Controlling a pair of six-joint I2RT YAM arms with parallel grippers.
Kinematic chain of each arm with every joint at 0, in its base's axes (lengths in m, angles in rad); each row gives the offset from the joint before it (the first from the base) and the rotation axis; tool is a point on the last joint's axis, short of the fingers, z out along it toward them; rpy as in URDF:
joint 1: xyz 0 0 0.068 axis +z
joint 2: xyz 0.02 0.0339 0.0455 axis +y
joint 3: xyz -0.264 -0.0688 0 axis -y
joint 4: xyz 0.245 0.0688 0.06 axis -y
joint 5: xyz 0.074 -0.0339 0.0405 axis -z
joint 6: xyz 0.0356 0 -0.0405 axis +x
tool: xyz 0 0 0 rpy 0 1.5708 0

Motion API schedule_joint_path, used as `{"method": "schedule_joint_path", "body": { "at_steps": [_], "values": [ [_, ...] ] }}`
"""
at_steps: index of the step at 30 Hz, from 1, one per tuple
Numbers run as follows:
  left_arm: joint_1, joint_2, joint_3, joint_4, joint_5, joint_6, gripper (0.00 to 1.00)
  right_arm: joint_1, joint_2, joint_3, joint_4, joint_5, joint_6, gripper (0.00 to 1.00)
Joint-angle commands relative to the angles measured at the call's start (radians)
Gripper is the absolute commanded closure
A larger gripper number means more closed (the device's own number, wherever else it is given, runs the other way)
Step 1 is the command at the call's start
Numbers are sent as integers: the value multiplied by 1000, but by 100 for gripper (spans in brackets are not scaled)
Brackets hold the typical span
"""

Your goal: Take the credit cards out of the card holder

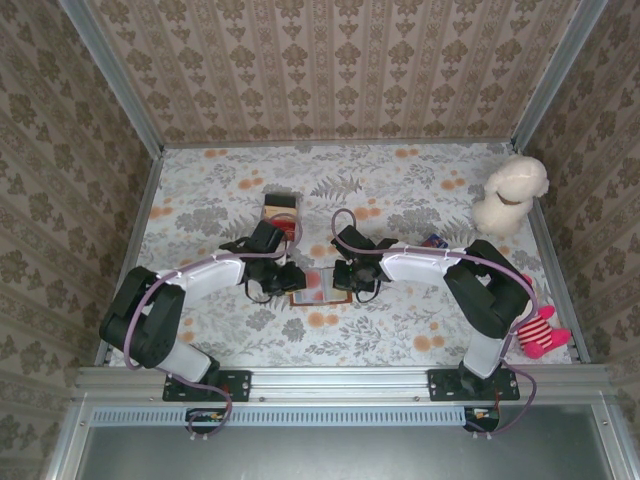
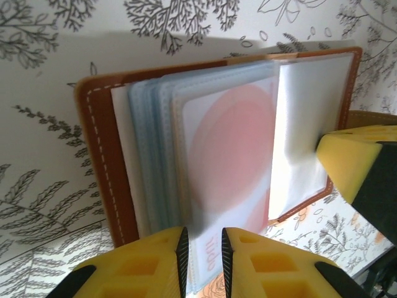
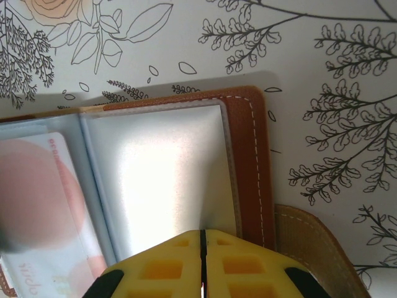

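Your holder (image 1: 310, 285) lies open and flat on the table (image 1: 420, 190), square between both arms, and each gripper's spot makes sense off that. R gripper (image 3: 201, 237) has its jaws pressed together w/ nothing between them. Its tip is down on the holder's empty clear sleeve (image 3: 161, 167), right by the stitched brown edge, w/ the tab (image 3: 310, 248) sticking out just beyond. It's prob there as a weight so the holder can't slide or flip shut. L gripper (image 2: 203, 248) works the holder's other half. Its jaws are drawn to a slim gap, w/ the near edge of the top sleeve (image 2: 181, 124) and its card (image 2: 229, 155) (pink circle) in that gap. Can't tell if the pads actually bite. The card sits in the holder, on top of the fanned sleeve stack (image 2: 146, 143). Prob reason for coming in at the edge: the card's thin & flat, so only that open edge gives any purchase.
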Motion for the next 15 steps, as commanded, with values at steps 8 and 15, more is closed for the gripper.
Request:
{"method": "schedule_joint_path", "body": {
  "at_steps": [8, 15],
  "values": [
    [9, 3, -10, 16, 40, 19, 78, 1, 49, 7, -48, 5, -14, 91],
    [18, -35, 11, -22, 28, 33, 80, 2, 46, 7, -51, 5, -16, 91]
  ]
}}
